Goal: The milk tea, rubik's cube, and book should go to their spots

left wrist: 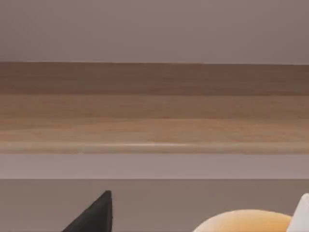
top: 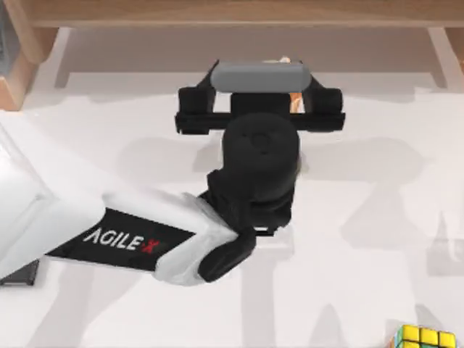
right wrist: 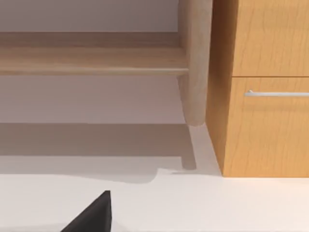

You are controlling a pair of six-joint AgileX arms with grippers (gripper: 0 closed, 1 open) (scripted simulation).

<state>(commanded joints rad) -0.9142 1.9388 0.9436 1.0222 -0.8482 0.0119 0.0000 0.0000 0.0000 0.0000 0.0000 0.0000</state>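
The left gripper (top: 279, 101) is seen over the tabletop's (top: 377, 217) far middle, below the wooden shelf (left wrist: 154, 106); the milk tea (left wrist: 244, 221) sits at its fingers, whose spacing cannot be told. The rubik's cube (top: 424, 338) lies at the near right edge.

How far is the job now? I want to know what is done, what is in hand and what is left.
Nothing looks finished. In hand: the left gripper is at the far middle of the table, by the wooden shelf, with the milk tea just under it. Left: the rubik's cube sits at the near right table edge.
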